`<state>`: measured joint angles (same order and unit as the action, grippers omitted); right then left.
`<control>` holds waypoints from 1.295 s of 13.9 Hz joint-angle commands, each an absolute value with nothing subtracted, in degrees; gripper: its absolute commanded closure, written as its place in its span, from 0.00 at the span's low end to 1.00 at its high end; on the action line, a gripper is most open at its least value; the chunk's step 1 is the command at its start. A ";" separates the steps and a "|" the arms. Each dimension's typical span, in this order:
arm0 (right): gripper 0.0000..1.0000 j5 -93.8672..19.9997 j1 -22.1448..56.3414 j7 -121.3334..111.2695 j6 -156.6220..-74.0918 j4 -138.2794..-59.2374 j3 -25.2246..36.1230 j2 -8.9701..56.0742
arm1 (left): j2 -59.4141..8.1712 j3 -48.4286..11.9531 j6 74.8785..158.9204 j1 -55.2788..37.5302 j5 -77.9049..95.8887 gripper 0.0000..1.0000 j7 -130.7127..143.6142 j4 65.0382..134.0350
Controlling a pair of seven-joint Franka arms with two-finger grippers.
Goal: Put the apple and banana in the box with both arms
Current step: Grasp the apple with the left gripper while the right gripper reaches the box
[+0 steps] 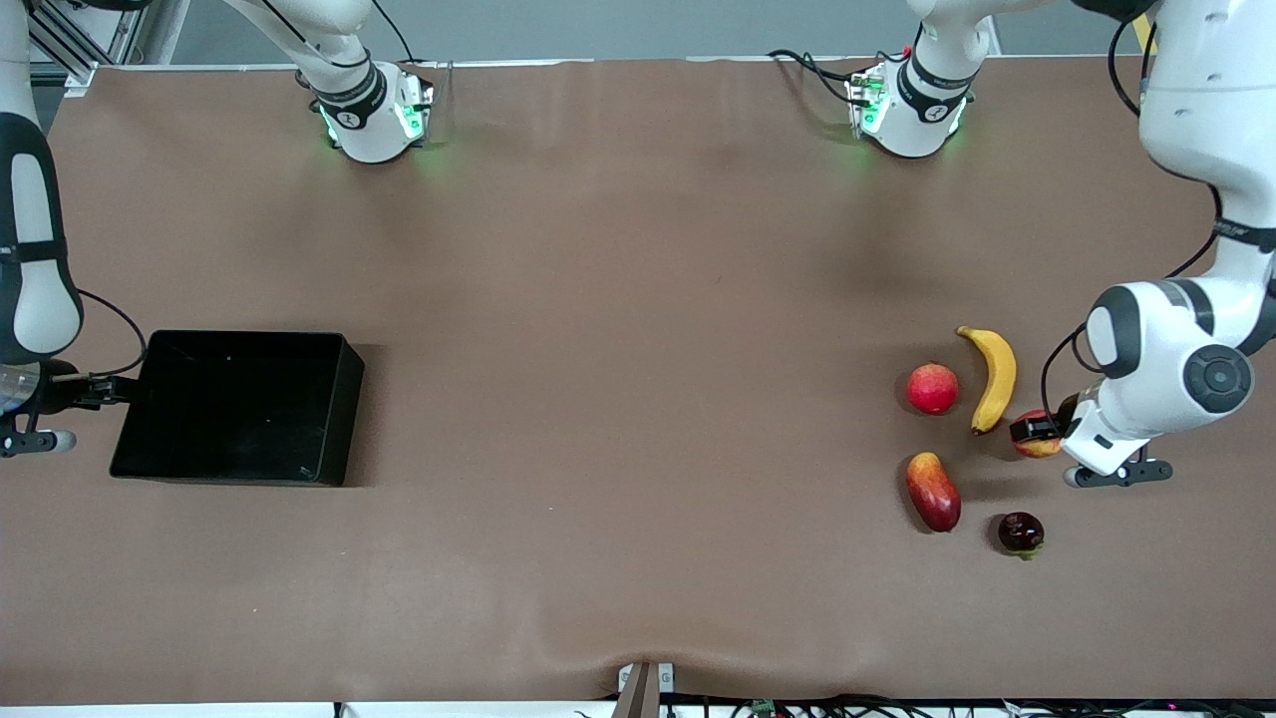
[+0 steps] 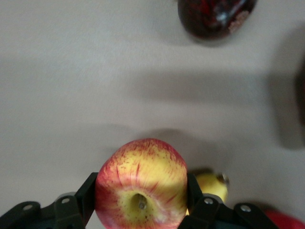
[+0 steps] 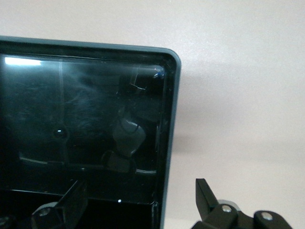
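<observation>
The apple (image 1: pixel 1041 446), red with yellow blotches, is held off the table at the left arm's end, just nearer the front camera than the banana (image 1: pixel 993 377). My left gripper (image 1: pixel 1035 430) is closed around it. In the left wrist view both black fingers (image 2: pixel 88 192) press the sides of the apple (image 2: pixel 140 176), and a banana tip (image 2: pixel 212 185) shows beside it. The black box (image 1: pixel 239 407) lies at the right arm's end. My right gripper (image 1: pixel 95 391) is open at the box's edge, hovering above the box wall (image 3: pixel 172 119) with one finger over the inside and one over the outside.
A deep-red round fruit (image 1: pixel 933 389) lies beside the banana. A red-yellow mango (image 1: pixel 933 491) and a dark glossy fruit (image 1: pixel 1021 532) lie nearer the front camera than the apple. The brown table (image 1: pixel 618 349) stretches bare between the box and the fruits.
</observation>
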<state>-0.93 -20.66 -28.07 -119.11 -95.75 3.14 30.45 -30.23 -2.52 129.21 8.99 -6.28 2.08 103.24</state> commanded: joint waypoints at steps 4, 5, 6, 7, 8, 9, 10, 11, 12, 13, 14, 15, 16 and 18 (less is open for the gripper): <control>0.00 -0.26 -23.46 -32.25 -119.62 -92.46 2.11 36.73 | -18.21 -4.83 112.79 8.96 -5.02 1.00 2.28 103.80; 0.00 -0.35 -23.55 -32.69 -119.71 -92.29 2.20 37.17 | -17.06 -4.83 110.94 8.96 -3.36 1.00 2.29 103.80; 0.00 -0.09 -23.55 -32.78 -120.14 -92.29 2.20 37.70 | -15.92 -4.83 109.09 8.88 -1.77 1.00 2.46 103.71; 0.00 -0.17 -23.64 -32.78 -121.28 -92.29 2.20 37.88 | -14.95 -4.83 107.85 8.88 -0.97 1.00 2.46 103.71; 0.07 -0.09 -23.56 -32.78 -121.81 -92.37 2.20 37.97 | -14.07 -4.92 106.80 8.88 -0.79 1.00 2.46 103.62; 0.38 -0.09 -23.55 -32.87 -121.64 -92.37 2.20 38.14 | -13.37 -4.92 105.74 8.79 -0.79 1.00 2.37 103.45; 0.77 -0.09 -23.47 -32.78 -121.38 -92.37 2.20 38.14 | -12.58 -4.92 104.51 8.70 -0.70 1.00 2.46 103.27; 1.00 -0.09 -23.21 -32.61 -121.20 -92.37 2.20 38.06 | -12.05 -5.44 103.11 8.70 -0.70 1.00 2.63 103.01; 1.00 -0.09 -23.12 -32.35 -121.20 -92.37 2.20 38.06 | -11.61 -5.97 102.14 8.79 -0.70 1.00 2.72 102.66; 1.00 -0.17 -23.20 -32.26 -121.11 -92.46 2.20 38.06 | -11.17 -6.06 100.48 8.79 -0.70 1.00 2.72 102.05; 1.00 -0.18 -23.20 -32.34 -121.11 -92.46 2.20 38.06 | -10.99 -6.06 99.15 8.79 -0.70 1.00 2.81 101.17; 1.00 -0.18 -23.46 -32.34 -121.11 -92.63 2.20 38.06 | -10.99 -6.06 98.01 8.79 -0.70 1.00 2.99 100.47; 1.00 -0.18 -23.47 -32.26 -121.11 -92.64 2.20 38.06 | -10.99 -6.15 97.48 8.70 -0.70 1.00 3.86 100.11; 1.00 -0.18 -23.03 -31.99 -120.50 -92.64 2.11 37.79 | -10.81 -6.50 96.94 8.70 -0.70 1.00 4.39 99.67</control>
<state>-0.94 -22.48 -32.04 -121.70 -93.61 2.87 37.54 -11.46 -6.10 98.61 8.75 -1.63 3.50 100.55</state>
